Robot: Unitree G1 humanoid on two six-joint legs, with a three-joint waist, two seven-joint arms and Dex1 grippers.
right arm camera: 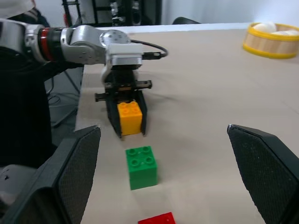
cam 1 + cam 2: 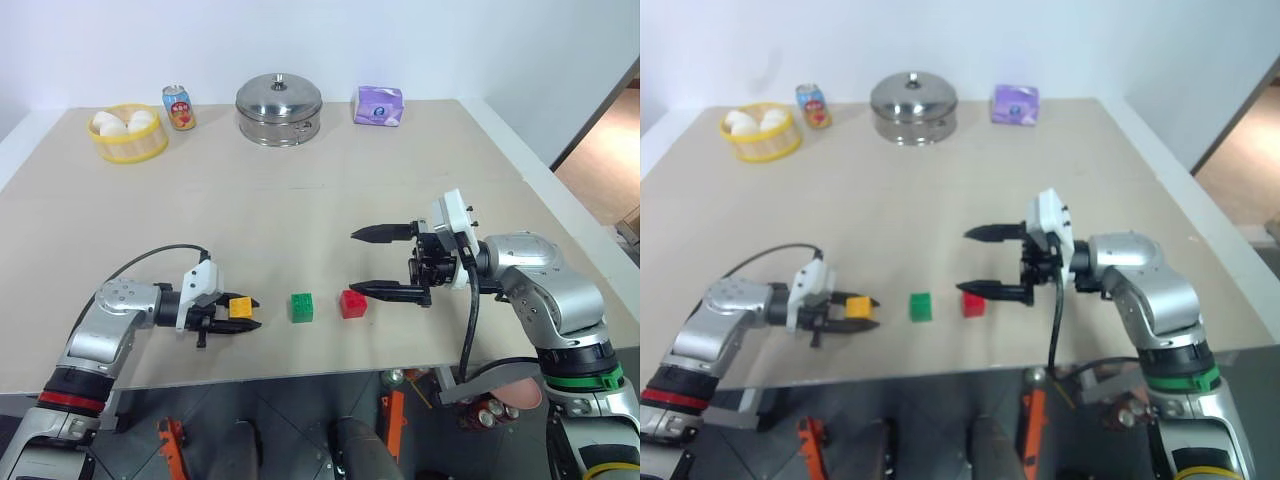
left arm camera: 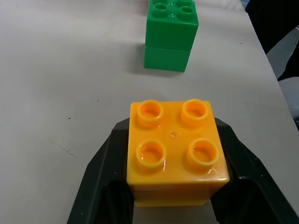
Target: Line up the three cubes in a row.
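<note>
My left end effector [image 2: 240, 314] is clamped on the yellow block [image 2: 240, 307]; right end effector [image 2: 367, 262] gapes wide. I should set yellow squarely beside the green block [image 2: 301, 307], in line with the red block [image 2: 352, 303].

Silver arms — black cables, black-fingered right pincer [image 2: 366, 262].

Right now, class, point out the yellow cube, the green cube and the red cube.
yellow cube [image 3: 176, 149], left wrist view, studded top face.
green cube [image 2: 301, 307], left eye view, middle of its top.
red cube [image 2: 352, 303], left eye view, middle of its top.
</note>
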